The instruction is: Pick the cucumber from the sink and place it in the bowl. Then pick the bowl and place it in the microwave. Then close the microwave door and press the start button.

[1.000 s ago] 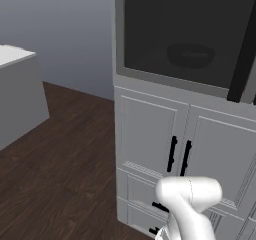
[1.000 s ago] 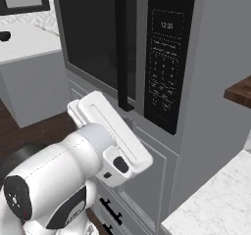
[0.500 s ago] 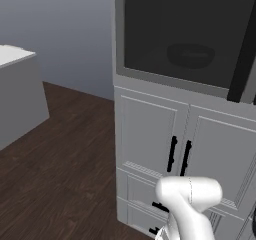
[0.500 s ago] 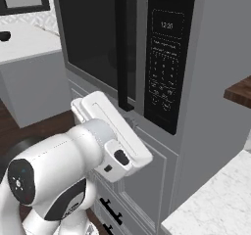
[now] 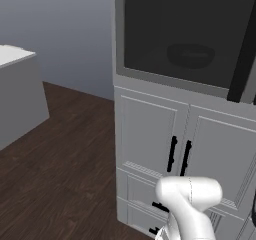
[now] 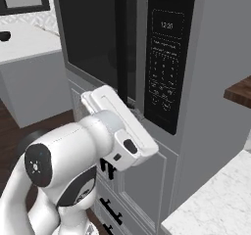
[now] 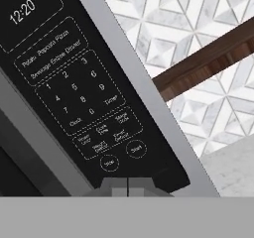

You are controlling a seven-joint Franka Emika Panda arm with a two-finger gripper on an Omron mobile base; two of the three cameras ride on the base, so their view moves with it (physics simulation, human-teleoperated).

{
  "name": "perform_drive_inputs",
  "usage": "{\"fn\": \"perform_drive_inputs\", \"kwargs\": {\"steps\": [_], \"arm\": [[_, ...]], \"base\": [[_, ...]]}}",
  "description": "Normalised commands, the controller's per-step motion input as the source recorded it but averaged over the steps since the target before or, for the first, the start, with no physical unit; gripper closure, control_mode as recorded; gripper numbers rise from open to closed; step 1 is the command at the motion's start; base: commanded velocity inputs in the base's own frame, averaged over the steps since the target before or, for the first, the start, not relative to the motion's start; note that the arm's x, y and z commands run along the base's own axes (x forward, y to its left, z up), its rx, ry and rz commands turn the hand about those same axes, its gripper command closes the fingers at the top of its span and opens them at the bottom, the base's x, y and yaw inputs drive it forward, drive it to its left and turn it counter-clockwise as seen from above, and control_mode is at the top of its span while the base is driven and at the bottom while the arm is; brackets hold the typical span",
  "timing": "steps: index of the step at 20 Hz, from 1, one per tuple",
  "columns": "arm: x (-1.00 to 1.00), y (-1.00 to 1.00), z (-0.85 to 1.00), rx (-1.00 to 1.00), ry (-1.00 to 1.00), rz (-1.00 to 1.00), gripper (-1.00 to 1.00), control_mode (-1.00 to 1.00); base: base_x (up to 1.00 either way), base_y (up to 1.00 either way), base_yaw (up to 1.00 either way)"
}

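Shut tool (image 7: 128, 184) tight below microwave (image 6: 166, 77) keypad, door (image 5: 185, 34) closed.

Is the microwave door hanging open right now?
No. The microwave door sits flush against the microwave, and the bowl shows dimly behind its dark glass.

Your arm (image 6: 73, 155) rises from the base, bends at the elbow and reaches forward and up, its flat white wrist link angled toward the upper left in the right base view. Your gripper (image 7: 128, 184) has its two fingertips pressed together, nothing between them.
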Motion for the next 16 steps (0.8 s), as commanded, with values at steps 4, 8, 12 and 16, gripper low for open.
{"fn": "perform_drive_inputs", "kwargs": {"steps": [4, 8, 12, 16], "arm": [[0.27, -0.03, -0.04, 0.0, 0.0, 0.0, 1.0, -1.0], [0.22, -0.17, -0.05, 0.0, 0.0, 0.0, 1.0, -1.0], [0.12, -0.29, -0.01, 0.01, 0.0, 0.0, 1.0, -1.0], [0.14, -0.01, -0.15, 0.0, 0.0, 0.0, 1.0, -1.0]], "base": [[0.0, 0.0, 0.0], [0.0, 0.0, 0.0], [0.0, 0.0, 0.0], [0.0, 0.0, 0.0]]}}
